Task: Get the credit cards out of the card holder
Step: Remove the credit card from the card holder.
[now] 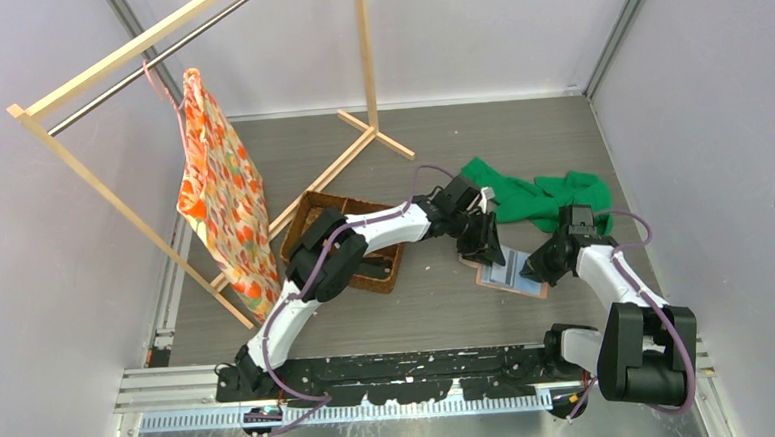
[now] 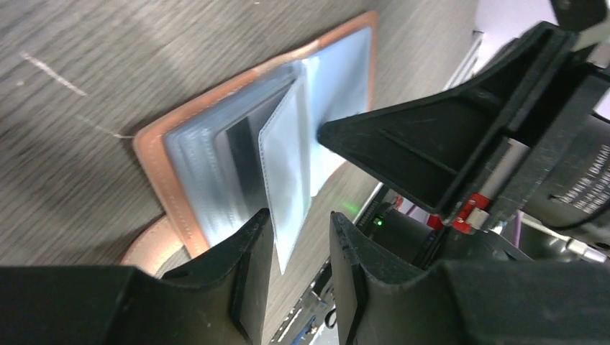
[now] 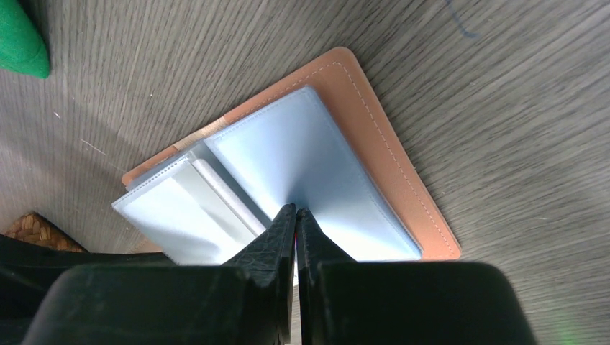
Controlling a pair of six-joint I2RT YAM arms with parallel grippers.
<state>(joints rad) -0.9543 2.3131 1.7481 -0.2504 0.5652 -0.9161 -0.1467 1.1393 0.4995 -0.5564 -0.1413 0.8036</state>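
The card holder (image 1: 511, 272) lies open and flat on the table, salmon-pink outside with pale grey-blue sleeves (image 3: 309, 165) inside. My left gripper (image 1: 485, 241) hangs over its left half, open. In the left wrist view one clear sleeve leaf (image 2: 288, 172) stands up between the fingers of the left gripper (image 2: 302, 233), close to the left one and not clamped. My right gripper (image 3: 296, 210) is shut, its tips pressing down on the holder's right panel. A dark panel (image 2: 243, 162) shows behind the raised leaf. No credit cards can be told apart.
A brown woven basket (image 1: 360, 242) sits left of the holder under the left arm. Green cloth (image 1: 538, 196) is bunched behind the holder. A wooden rack (image 1: 365, 49) with an orange patterned cloth (image 1: 222, 202) stands at the back left.
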